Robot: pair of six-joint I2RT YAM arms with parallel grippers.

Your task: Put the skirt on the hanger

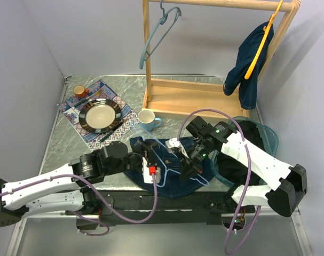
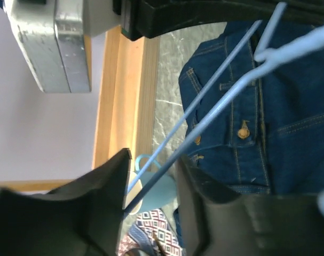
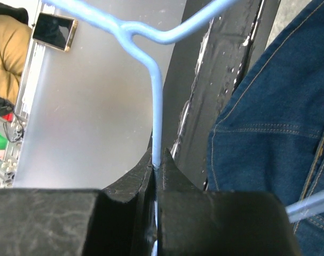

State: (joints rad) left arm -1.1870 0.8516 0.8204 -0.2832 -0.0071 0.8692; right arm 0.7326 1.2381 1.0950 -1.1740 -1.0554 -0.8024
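Skirt [image 3: 260, 138] flat — right hand [image 3: 157, 165] pinches hanger [image 3: 156, 106] shoulder.

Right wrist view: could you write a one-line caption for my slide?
Right hand pinches the light-blue hanger by one shoulder, denim skirt alongside.

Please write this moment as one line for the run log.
right gripper: shut on hanger shoulder | left gripper: open, hanger wires between jaws | skirt: lying beneath, not hung

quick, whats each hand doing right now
left hand: open, hanger wires between its fingers, not clamped
right hand: closed, pinching the hanger
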